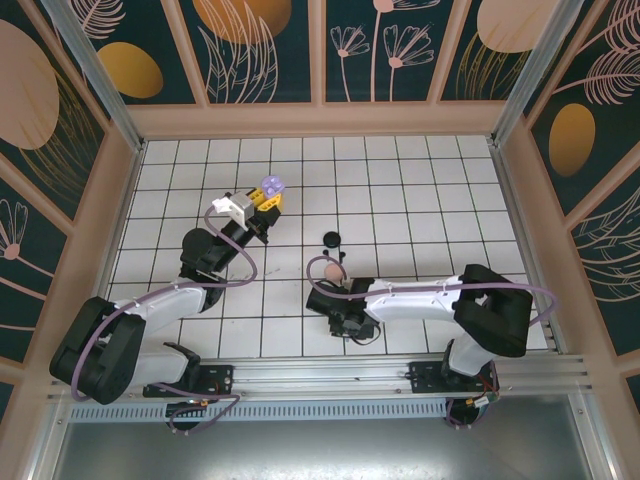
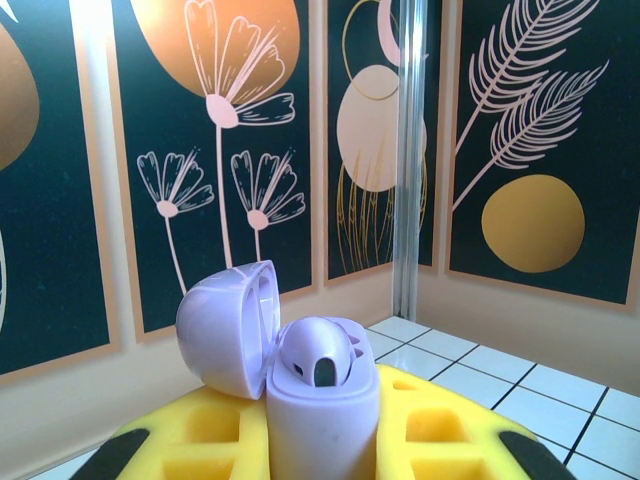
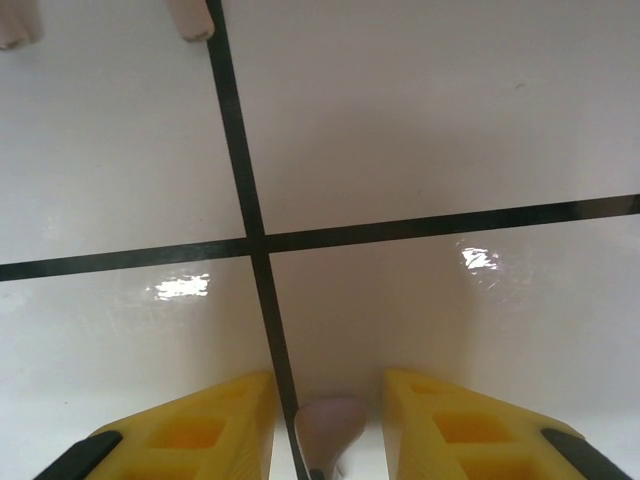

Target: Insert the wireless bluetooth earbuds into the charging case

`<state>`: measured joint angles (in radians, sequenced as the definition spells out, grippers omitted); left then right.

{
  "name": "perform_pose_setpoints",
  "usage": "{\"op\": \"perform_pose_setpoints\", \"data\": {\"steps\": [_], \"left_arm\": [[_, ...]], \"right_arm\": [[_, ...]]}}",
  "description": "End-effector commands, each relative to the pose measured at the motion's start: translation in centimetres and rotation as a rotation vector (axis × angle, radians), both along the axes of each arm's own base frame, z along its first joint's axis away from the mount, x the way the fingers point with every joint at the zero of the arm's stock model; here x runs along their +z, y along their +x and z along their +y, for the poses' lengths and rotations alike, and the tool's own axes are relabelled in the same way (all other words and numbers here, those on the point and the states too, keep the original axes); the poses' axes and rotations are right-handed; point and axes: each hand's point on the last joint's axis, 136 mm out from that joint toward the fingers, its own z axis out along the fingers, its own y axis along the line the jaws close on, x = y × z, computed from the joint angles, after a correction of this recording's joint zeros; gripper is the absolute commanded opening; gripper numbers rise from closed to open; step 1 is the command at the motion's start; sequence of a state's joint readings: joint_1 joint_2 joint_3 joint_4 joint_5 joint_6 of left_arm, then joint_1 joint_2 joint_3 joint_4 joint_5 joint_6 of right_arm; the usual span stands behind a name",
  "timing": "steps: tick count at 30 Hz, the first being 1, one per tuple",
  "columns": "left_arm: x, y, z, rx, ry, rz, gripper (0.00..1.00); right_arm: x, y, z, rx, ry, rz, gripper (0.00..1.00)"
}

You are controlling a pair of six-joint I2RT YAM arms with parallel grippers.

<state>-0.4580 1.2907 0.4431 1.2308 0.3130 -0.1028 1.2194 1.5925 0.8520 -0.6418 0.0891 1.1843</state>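
1. The left gripper (image 2: 322, 455) is clamped tight on the purple case (image 2: 325, 395), which stands upright with its lid (image 2: 225, 325) open. If the case slips in that grip, its sockets probably tilt off line.
2. The right gripper (image 3: 328, 385), well apart from the case on its near right, is narrowly open astride a pale earbud (image 3: 328, 428) lying on the tile (image 3: 450, 120). It does not look gripped yet.
3. If the jaws pinch off-centre, the small smooth earbud could squirt out or twist, and its stem would then miss the case.
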Motion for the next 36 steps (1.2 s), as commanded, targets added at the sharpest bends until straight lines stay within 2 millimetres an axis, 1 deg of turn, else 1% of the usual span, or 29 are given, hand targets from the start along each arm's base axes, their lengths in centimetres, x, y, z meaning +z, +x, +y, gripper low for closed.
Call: {"op": "perform_pose_setpoints", "data": {"steps": [1,8,14,17,20,23,26,28,31,34,36], "left_arm": [[1.6,-0.7,-0.1,-0.02,-0.038,-0.052,0.0],[1.5,-0.7,-0.1,-0.022,-0.036,-0.051,0.0],[1.5,-0.7,-0.1,-0.023,-0.036,-0.048,0.0],[1.5,-0.7,-0.2,-0.025,-0.035,-0.044,0.0],[1.3,-0.6,-0.2,-0.024,-0.034,-0.04,0.0],[1.3,-0.5,-0.2,-0.025,-0.036,-0.036,0.0],[1.4,-0.5,-0.3,-0.029,-0.038,-0.038,0.0],[1.6,-0.6,-0.4,-0.036,-0.037,-0.043,0.0],[1.8,-0.7,-0.5,-0.046,-0.035,-0.049,0.0],[2.1,-0.8,-0.7,-0.059,-0.032,-0.058,0.0],[2.3,-0.8,-0.9,-0.067,-0.026,-0.062,0.0]], "right_arm": [[-0.6,-0.2,-0.3,0.015,-0.029,0.001,0.33],[-0.9,-0.1,-0.3,0.018,-0.037,0.006,0.3],[-0.7,-0.2,-0.1,0.023,-0.032,0.004,0.25],[-0.6,-0.1,0.1,0.025,-0.027,-0.001,0.2],[-0.1,0.1,0.3,0.027,-0.019,-0.012,0.18],[0.8,0.5,0.7,0.027,-0.001,-0.035,0.16],[2.2,1.3,1.2,0.029,0.018,-0.076,0.16],[3.6,2.1,1.6,0.027,0.04,-0.113,0.16],[6.1,3.8,2.2,0.02,0.092,-0.175,0.16],[9.4,6.3,2.8,0.012,0.166,-0.249,0.16],[12.0,8.4,3.0,0.009,0.213,-0.307,0.16]]}}
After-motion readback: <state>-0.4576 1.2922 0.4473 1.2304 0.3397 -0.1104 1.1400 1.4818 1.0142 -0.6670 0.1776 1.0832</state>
